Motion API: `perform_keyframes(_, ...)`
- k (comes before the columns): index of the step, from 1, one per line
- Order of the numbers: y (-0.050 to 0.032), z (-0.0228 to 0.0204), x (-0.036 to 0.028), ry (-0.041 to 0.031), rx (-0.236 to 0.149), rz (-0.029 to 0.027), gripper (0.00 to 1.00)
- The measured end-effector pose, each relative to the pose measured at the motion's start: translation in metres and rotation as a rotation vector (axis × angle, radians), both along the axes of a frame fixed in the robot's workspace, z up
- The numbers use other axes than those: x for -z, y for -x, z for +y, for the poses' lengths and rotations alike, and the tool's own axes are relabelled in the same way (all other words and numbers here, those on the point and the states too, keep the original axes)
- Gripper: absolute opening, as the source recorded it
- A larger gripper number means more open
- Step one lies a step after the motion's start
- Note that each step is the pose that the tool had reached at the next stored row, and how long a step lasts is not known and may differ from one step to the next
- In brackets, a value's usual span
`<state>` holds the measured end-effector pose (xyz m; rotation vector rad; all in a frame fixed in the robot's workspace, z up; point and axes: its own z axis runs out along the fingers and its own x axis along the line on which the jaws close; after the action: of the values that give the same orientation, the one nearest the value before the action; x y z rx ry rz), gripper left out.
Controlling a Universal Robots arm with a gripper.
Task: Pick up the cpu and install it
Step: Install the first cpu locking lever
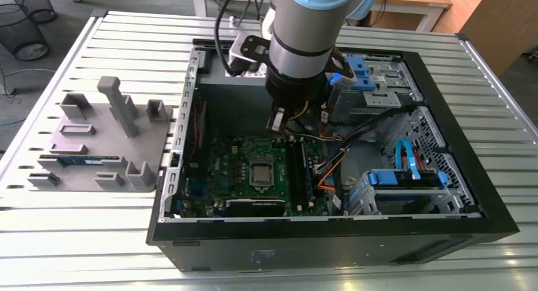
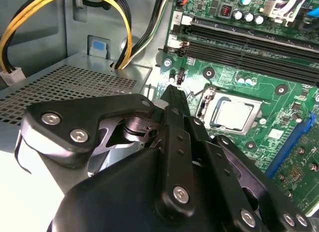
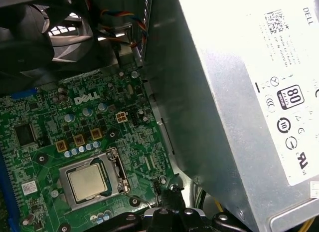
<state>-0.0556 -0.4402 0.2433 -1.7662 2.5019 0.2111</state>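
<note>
The cpu (image 1: 262,173) lies flat in its socket near the middle of the green circuit board (image 1: 223,171) on the floor of the open computer case (image 1: 336,240), its silver-grey top facing up. It shows the same way in both wrist views (image 2: 234,115) (image 3: 85,183), framed by the socket's metal bracket. Any print on its top is too faint to make out. The board carries white lettering and small white part marks, and a small white sticker sits beside the socket in the first wrist view. The large grey power supply box (image 3: 239,92) bears a white label (image 3: 294,92) crowded with black print, round symbols and a barcode. The arm (image 1: 307,26) reaches down into the case from above, its wrist close to vertical. The gripper (image 1: 278,124) hangs over the board's far edge, above the cpu and apart from it. In the second wrist view the gripper's black tip (image 2: 172,92) points at the board just beside the socket and touches nothing; it also shows in the first wrist view (image 3: 167,194). The jaws are shut on nothing. Yellow wires (image 2: 15,37) loop over a perforated metal panel, and long black memory slots (image 2: 249,35) run past the socket. Outside the case, at the exterior view's left, a grey fixture plate (image 1: 92,146) on the slatted table (image 1: 84,240) holds a thin memory stick (image 1: 80,158).
</note>
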Motion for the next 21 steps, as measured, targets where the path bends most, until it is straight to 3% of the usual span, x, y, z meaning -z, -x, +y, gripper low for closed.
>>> perform_keyframes(3,0.0001,-0.0001,0.0009,0.0009,0.000,-0.0002,0.11)
perform_keyframes(8,0.0003,-0.0003,0.0009,0.0129,0.000,-0.0002,0.11)
perform_keyframes(11,0.0005,-0.0022,0.0010,0.0163,0.000,-0.0003,0.11)
perform_keyframes(18,0.0005,-0.0119,0.0010,0.0170,0.000,-0.0003,0.11)
perform_keyframes(21,0.0007,-0.0189,0.0010,0.0170,0.000,-0.0003,0.11)
